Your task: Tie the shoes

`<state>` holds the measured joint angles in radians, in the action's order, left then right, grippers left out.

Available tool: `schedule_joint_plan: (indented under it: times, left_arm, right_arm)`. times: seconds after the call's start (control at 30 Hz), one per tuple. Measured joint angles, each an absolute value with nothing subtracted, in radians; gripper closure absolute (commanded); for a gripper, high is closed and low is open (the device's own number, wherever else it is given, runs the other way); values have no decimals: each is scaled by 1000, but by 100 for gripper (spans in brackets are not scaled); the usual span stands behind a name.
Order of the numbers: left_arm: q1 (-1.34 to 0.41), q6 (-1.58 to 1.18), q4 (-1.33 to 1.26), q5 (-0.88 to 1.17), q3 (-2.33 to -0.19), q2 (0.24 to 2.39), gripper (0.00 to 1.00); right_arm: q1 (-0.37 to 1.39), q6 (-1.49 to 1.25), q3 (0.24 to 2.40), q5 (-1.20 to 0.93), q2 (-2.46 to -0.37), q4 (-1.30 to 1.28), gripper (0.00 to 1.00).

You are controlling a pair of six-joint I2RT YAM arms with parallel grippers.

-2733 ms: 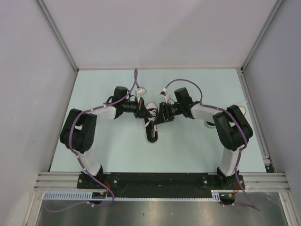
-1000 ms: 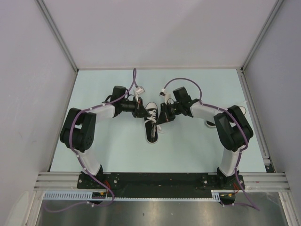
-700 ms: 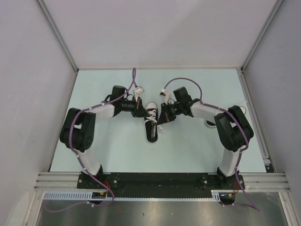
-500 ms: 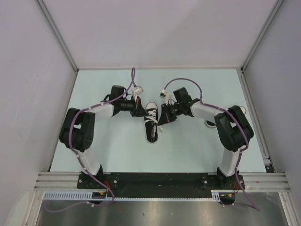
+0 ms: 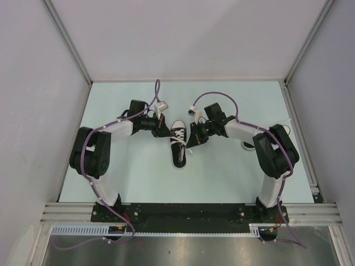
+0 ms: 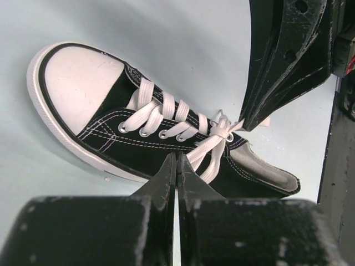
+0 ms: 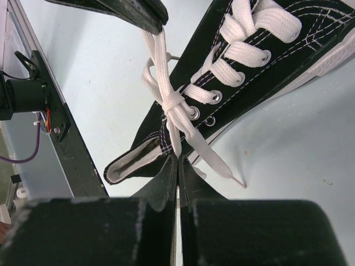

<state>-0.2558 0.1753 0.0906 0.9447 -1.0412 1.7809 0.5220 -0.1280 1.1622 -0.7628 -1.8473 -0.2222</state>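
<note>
Near the middle of the pale table (image 5: 222, 180), between the two arms: one black shoe (image 5: 178, 151), lying lengthwise with its white toe cap (image 6: 77, 77) pointing away from the robot.

Just left of the shoe: the left gripper (image 5: 162, 129), jaws pressed fully together on a strand of the white laces (image 6: 161, 113). Just right of the shoe: the right gripper (image 5: 192, 142), jaws likewise flat together on another strand.

From above, only two dark grippers flanking the shoe, with no telling there what is pinched. From the left wrist, a knot (image 6: 222, 133) over the shoe's upper lacing, with one strand stretched from it to the right gripper's tip and others running down toward the left gripper's own tips. From the right wrist, the same knot, with a strand dropping straight into that gripper's own closed tips and more lace rising to the left gripper's tip on the shoe's other side. In both wrist views, the grey lining (image 6: 260, 166) of the shoe's opening, not made out from above.

Against the earliest top picture: left gripper farther out from the shoe's left side, with its tips still at the shoe's edge. Right gripper about as close to the shoe's right side as then. Shoe in the same spot.
</note>
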Motion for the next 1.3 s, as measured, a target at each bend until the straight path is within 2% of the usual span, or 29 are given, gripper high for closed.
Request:
schedule_joint_plan:
  times: [0.9,0.93,0.97,1.0,1.03,1.07,1.13,1.2,1.23,1.3]
  left_arm:
    - [-226,263,203,937,-1080,1781,100]
    - [-225,264,205,937,-1082,1781,98]
    - [-224,265,205,938,-1084,1781,89]
    - [-224,266,205,939,-1085,1781,79]
    - [-223,266,205,939,-1085,1781,57]
    - [-223,264,204,938,-1085,1780,51]
    - [-218,244,190,934,-1084,1772,38]
    - [-213,208,167,925,-1081,1742,32]
    - [-212,188,155,915,-1080,1718,24]
    - [-211,156,133,894,-1081,1660,17]
  right_arm:
    - [533,-83,1170,-745,-1848,-230,100]
    - [534,-85,1170,-746,-1848,-228,100]
    - [535,-86,1170,-746,-1848,-224,86]
    - [536,-86,1170,-746,-1848,-223,77]
    - [537,-89,1174,-747,-1848,-225,67]
    - [537,-93,1179,-749,-1848,-230,52]
    - [534,-102,1190,-757,-1842,-236,42]
    - [529,-102,1200,-761,-1823,-243,27]
    - [524,-102,1207,-761,-1801,-250,22]
    - [509,-98,1222,-762,-1738,-265,12]
